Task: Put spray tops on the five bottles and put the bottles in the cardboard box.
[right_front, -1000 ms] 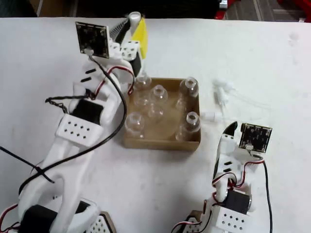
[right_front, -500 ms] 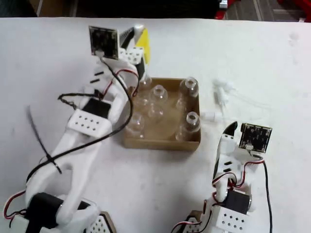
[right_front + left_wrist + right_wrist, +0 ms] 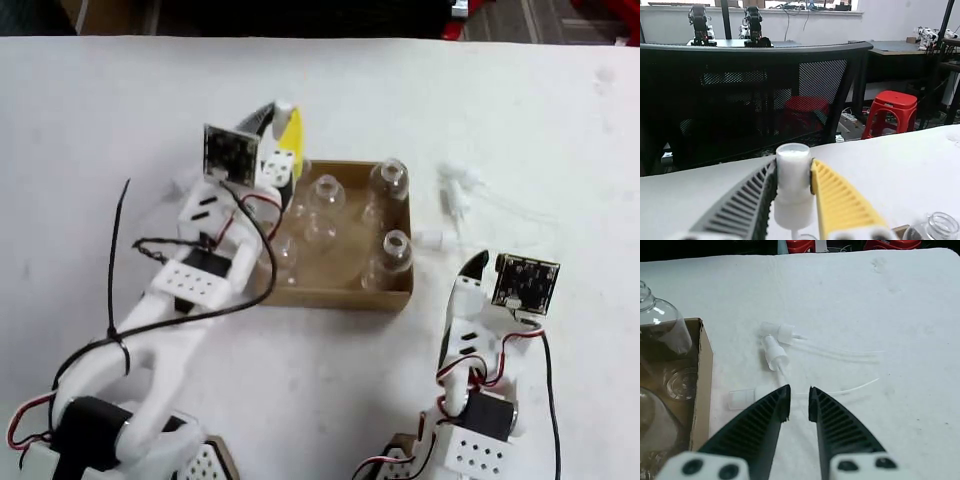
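Over the far left corner of the cardboard box (image 3: 330, 292), the left pincer (image 3: 794, 172) is clamped on a white spray top (image 3: 793, 195). The top is held by its head between the grey and the yellow finger, upright, with its thin tube hanging below.

Five bottles (image 3: 326, 195) stand inside the box, all with open mouths; no top is fitted yet. The corner bottle (image 3: 297, 175) lies almost under the pincer, so alignment of tube and neck cannot be confirmed.

The right pincer (image 3: 799, 402) sits off the near right corner of the box, jaws slightly parted, nothing between them. Three loose spray tops (image 3: 772, 352) lie on the table (image 3: 500, 110) to the right of the box.

Step in hand, as judged: seating the first top on the corner bottle.

Notes for doing it well:
- The tube should be threaded into the neck first, since it is thin and likely to bend or catch on the rim.
- The top should be kept vertical and lowered slowly, and the collar centred on the mouth before any pressing.
- The bottles look light and stand loose, so a sideways push may tip one or shift the box. Downward force only is advised.
- The grip should be released only once the collar is seated.
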`<act>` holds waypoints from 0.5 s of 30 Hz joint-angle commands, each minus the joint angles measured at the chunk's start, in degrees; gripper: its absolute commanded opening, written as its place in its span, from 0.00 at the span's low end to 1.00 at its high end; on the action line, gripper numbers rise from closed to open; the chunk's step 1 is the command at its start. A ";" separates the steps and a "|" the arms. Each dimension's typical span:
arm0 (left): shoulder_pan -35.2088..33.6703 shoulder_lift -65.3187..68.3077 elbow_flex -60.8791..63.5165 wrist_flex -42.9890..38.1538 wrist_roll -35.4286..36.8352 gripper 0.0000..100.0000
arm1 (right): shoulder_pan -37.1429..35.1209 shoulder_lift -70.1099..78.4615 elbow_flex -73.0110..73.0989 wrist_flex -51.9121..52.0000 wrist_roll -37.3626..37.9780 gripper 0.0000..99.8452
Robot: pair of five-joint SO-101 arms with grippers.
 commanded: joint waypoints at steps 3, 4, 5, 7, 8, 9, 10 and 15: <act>1.27 -0.13 2.99 -4.84 -1.67 0.02 | -0.04 -0.40 0.53 -1.36 0.79 0.05; 1.54 -0.13 3.60 -5.36 -1.67 0.02 | -0.04 -0.40 0.53 -1.36 0.79 0.05; 1.98 -0.13 4.13 -5.98 -1.67 0.02 | -0.04 -0.40 0.53 -1.36 0.79 0.05; 2.33 0.22 4.66 -7.56 -1.67 0.02 | -0.04 -0.40 0.53 -1.36 0.79 0.05; 2.59 0.22 4.92 -8.18 -1.76 0.02 | -0.04 -0.40 0.53 -1.36 0.79 0.05; 2.68 0.22 5.01 -8.44 -1.76 0.02 | -0.04 -0.40 0.53 -1.36 0.79 0.05; 2.77 0.22 5.10 -8.62 -1.76 0.02 | -0.04 -0.40 0.53 -1.36 0.79 0.05; 2.77 0.31 5.19 -8.35 -1.76 0.02 | -0.04 -0.40 0.53 -1.36 0.79 0.05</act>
